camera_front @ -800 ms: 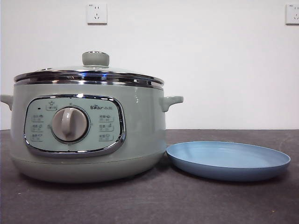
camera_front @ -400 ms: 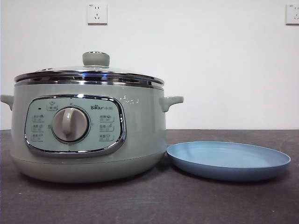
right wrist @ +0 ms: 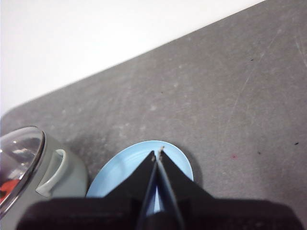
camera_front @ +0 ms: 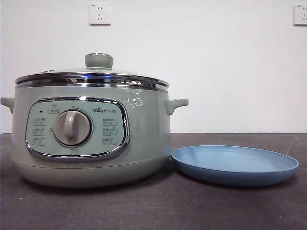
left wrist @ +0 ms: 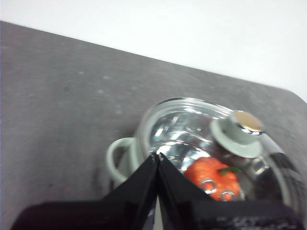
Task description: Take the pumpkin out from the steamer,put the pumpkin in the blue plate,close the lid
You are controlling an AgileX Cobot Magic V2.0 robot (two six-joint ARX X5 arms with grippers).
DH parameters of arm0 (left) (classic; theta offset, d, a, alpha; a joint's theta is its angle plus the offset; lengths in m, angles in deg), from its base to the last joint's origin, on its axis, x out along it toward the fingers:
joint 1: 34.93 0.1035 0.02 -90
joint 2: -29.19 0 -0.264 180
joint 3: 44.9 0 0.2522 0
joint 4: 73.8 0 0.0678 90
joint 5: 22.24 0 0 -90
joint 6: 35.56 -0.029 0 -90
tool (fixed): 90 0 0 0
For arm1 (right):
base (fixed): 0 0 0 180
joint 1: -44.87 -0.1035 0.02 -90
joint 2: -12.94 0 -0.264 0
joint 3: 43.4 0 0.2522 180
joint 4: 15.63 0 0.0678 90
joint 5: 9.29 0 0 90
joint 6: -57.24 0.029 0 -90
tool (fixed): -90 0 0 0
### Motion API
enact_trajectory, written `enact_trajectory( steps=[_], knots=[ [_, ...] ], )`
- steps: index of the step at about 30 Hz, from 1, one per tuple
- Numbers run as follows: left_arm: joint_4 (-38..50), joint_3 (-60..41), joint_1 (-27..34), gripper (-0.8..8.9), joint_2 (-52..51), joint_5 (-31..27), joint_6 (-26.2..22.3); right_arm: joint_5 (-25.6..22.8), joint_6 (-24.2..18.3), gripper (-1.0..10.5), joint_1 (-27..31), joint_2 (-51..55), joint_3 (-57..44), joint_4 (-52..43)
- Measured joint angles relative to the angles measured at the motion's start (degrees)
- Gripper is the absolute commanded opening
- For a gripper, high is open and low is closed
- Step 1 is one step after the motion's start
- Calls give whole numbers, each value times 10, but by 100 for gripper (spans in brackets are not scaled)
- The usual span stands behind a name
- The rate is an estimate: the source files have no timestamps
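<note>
A blue plate (camera_front: 234,164) sits empty at four o'clock, beside a green steamer (camera_front: 91,139) at eight o'clock. Its glass lid (left wrist: 211,143) covers the pumpkin (left wrist: 211,178) (seen through glass), so it must be lifted first. Above, the left gripper (left wrist: 157,155) over the steamer and the right gripper (right wrist: 157,154) over the plate have jaws together, empty.

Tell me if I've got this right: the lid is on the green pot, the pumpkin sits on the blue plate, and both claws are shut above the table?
Not quite. The pumpkin is inside the steamer, visible through the glass lid in the left wrist view. The blue plate holds nothing. The left claw and right claw are indeed shut.
</note>
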Motion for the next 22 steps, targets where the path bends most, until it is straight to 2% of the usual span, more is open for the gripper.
enact_trajectory(
  steps=[9,15,20,22],
  knots=[
    [-50,104,0,-8,106,92,-49,72,-66,-7,0,-130,123,19],
    [-100,154,0,-5,156,137,-79,147,-126,-2,0,-211,223,70],
    [-101,172,-6,-4,163,180,-84,221,-180,5,0,-271,303,140],
    [-99,172,-9,-3,163,192,-86,245,-196,75,0,-291,325,157]
  ],
)
